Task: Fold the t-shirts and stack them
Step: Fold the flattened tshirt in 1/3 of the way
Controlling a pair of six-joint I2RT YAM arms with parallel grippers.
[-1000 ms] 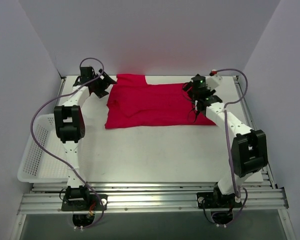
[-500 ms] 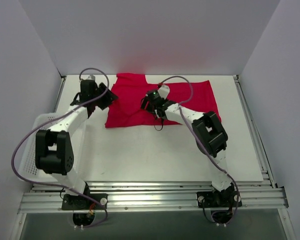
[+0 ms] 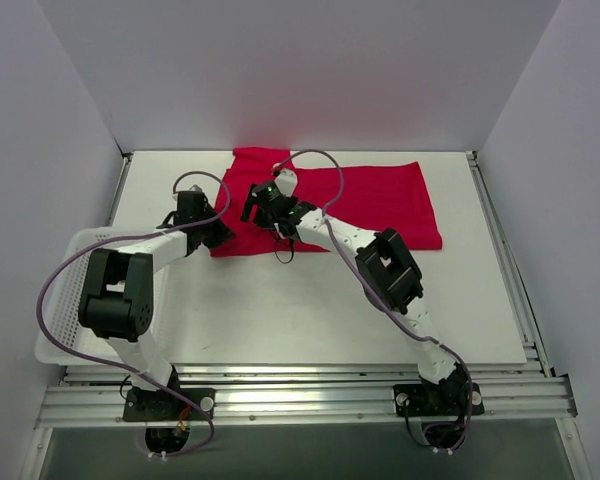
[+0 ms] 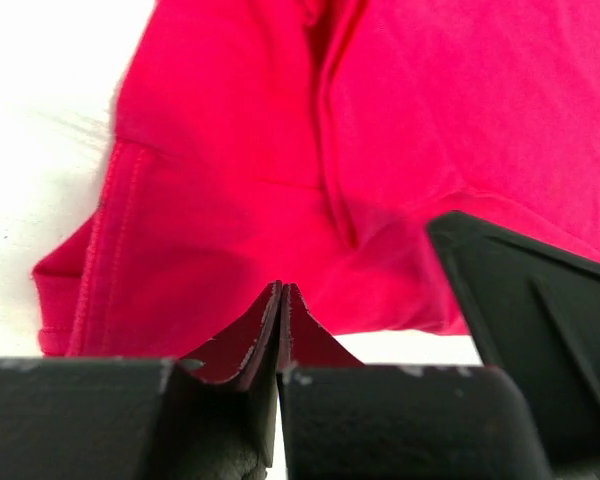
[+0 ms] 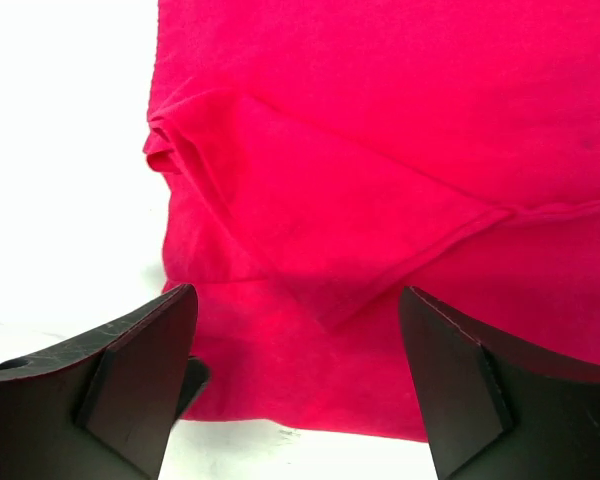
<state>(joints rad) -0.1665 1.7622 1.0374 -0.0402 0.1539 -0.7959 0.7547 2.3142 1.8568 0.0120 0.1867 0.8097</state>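
The red t-shirt (image 3: 370, 200) lies spread along the back of the table, with wrinkles on its left part. My left gripper (image 3: 218, 235) is at the shirt's front-left corner. In the left wrist view its jaws are pressed together (image 4: 282, 290) with nothing between them, by the near hem of the t-shirt (image 4: 430, 120). My right gripper (image 3: 258, 207) hovers over the shirt's left part, close to the left one. Its jaws stand wide open (image 5: 298, 290) over the t-shirt (image 5: 380, 100), either side of a folded flap (image 5: 320, 210), gripping nothing.
A white mesh basket (image 3: 65, 300) sits at the table's left edge beside the left arm. The right gripper's black body (image 4: 525, 300) shows at the right of the left wrist view. White walls close in the back and sides.
The right arm swept left across the shirt, from its right edge to its left part, and its jaws widened. The left gripper came forward to the front-left corner and shut.
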